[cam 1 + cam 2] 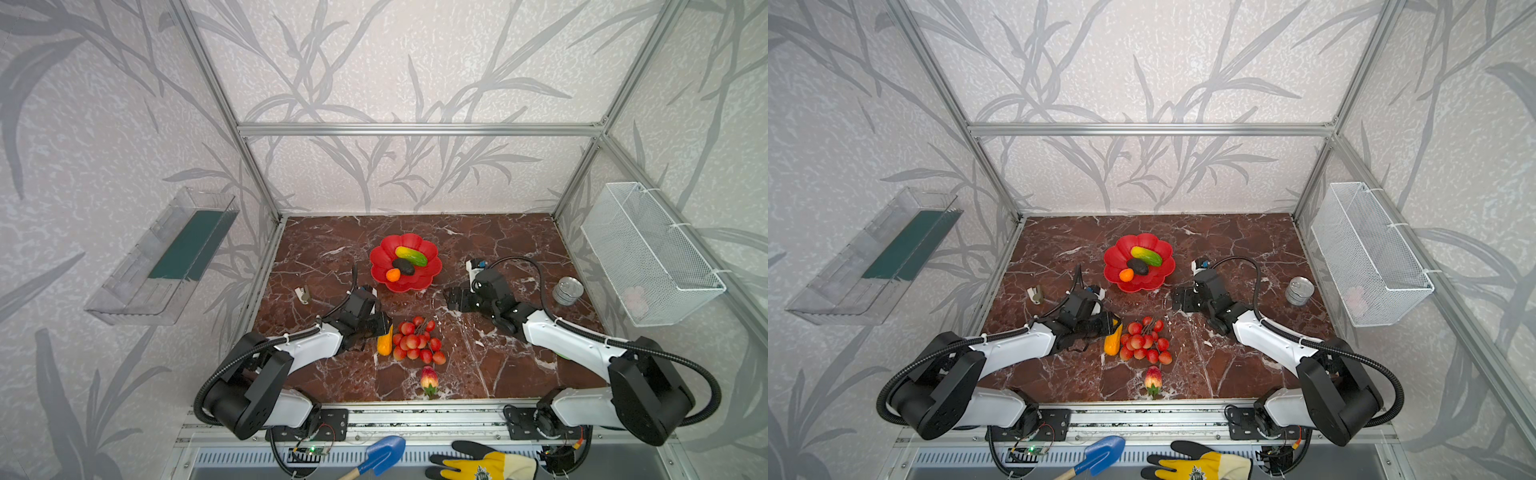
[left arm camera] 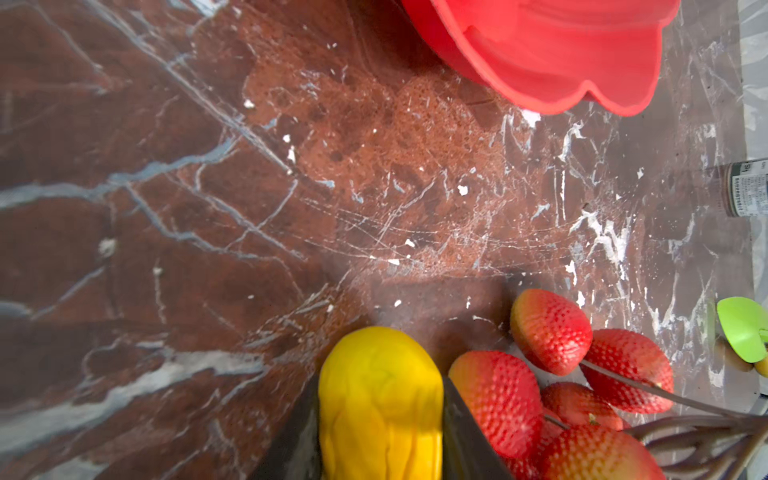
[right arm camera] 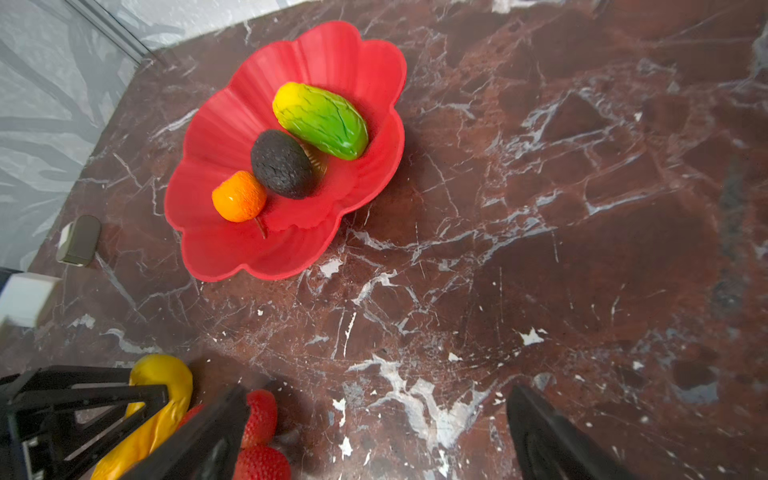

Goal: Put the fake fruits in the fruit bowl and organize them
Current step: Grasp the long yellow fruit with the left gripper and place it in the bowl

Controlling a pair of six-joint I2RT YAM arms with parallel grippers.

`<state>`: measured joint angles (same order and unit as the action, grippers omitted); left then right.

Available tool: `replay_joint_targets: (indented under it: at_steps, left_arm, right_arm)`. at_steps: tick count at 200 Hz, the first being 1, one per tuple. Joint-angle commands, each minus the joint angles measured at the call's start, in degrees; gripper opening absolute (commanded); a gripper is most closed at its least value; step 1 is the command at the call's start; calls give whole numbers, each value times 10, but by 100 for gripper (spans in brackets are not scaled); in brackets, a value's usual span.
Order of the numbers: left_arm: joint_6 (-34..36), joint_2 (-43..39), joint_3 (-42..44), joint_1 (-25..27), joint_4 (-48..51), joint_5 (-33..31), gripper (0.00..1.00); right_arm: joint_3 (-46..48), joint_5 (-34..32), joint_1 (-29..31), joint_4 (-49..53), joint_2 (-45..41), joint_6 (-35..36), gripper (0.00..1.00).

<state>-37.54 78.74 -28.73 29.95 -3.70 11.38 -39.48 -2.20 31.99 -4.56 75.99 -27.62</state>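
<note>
Beside the bunch of red berries [image 1: 415, 343], my left gripper [image 1: 387, 329] pinches the yellow-orange oblong [image 1: 385, 347] lying on the table [image 1: 332, 257]; I should lift straight, clear the berries, then lower it into the fruit bowl [image 1: 415, 285]. Right gripper [image 1: 449, 299] gapes empty.

A tabletop [image 1: 332, 249] patterned as dark red-brown marble with white veins forms the floor of the cell. Behind it and on both its sides stand walls of pale textured wallpaper [image 1: 415, 62] printed with grey leafy stems, all under soft, even light. An aluminium frame [image 1: 415, 129] rises from the tabletop's back corners. A clear plastic tray [image 1: 137, 286] hangs on the wall left of the tabletop and a white wire basket [image 1: 652, 257] on the wall right of it, the basket holding something pale, too blurred to name.
</note>
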Motion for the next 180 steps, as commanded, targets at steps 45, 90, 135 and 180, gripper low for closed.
replay_joint_targets:
  at_steps: [45, 90, 135, 180]
  left_arm:
    - [114, -144, -81, -1, 163, -128, 28]
    - [229, -35, -240, -38, 210, -138, 28]
    - [238, 173, -433, -72, 244, -109, 28]
    - [277, 346, -620, -74, 321, -152, 28]
  right_arm:
    - [-15, -6, 1, -15, 1, 12, 98]
    - [1, -9, 2, 7, -29, 21, 98]
    - [42, -23, 1, 47, -103, 18, 98]
    - [79, -31, 2, 91, -174, 13, 98]
